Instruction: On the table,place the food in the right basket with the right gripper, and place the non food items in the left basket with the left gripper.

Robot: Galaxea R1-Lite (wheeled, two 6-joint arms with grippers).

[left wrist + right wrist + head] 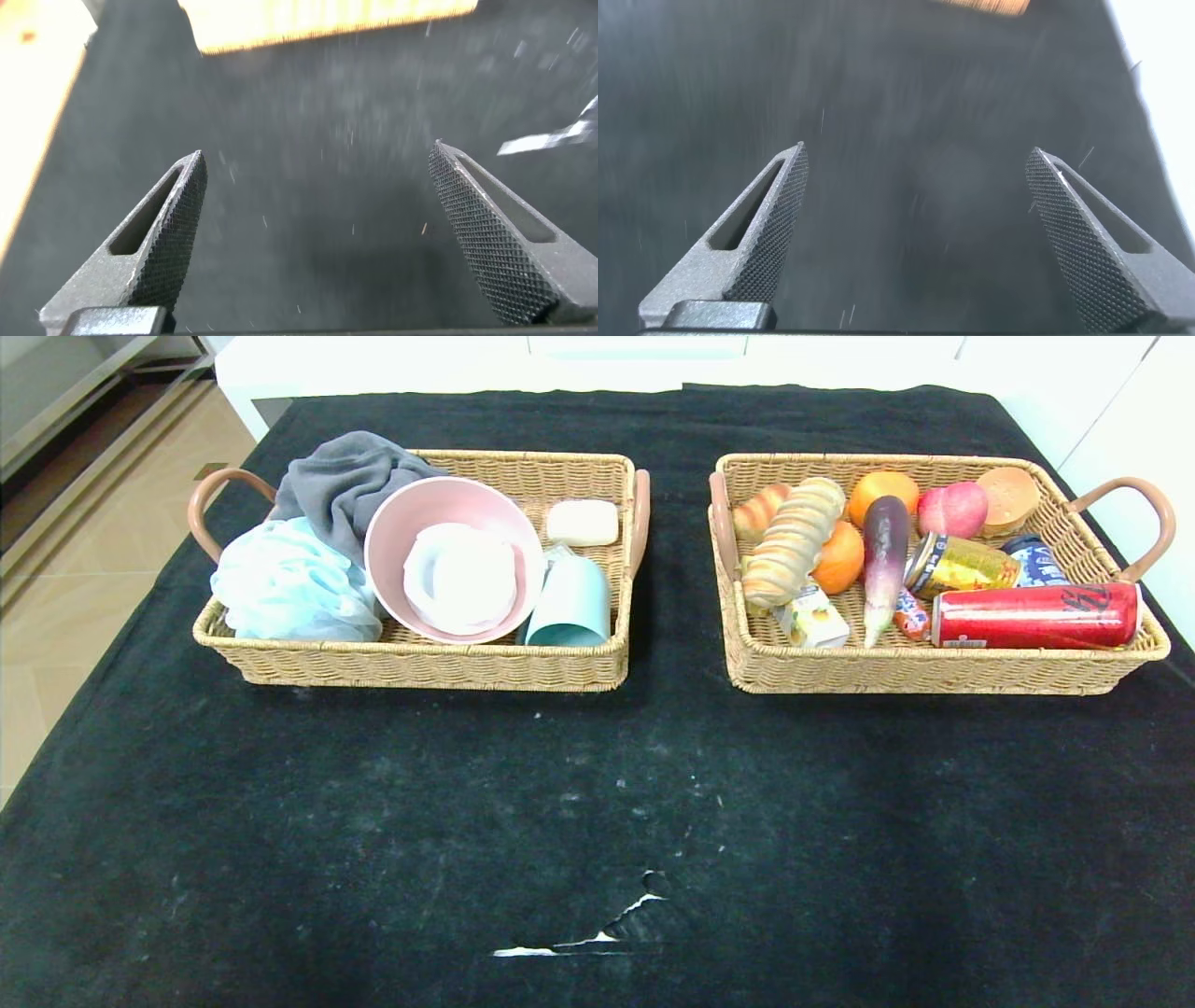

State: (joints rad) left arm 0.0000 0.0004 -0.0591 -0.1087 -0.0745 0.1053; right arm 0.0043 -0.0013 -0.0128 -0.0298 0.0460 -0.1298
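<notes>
Two woven wicker baskets, left basket [420,663] and right basket [934,674], sit packed on fuzzy black table [597,803], while left gripper [318,187] and right gripper [917,182] hang splayed, gripping nothing.

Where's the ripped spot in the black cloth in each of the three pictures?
Head view: the tear is low in the picture, near the middle, on the table in front of both baskets.
Left wrist view: a pale streak at the picture's right edge, beyond one finger, is probably that tear.
Right wrist view: not in it.
Shared landmark: the black speckled cloth; a tan wicker edge also shows in the left wrist view.
</notes>
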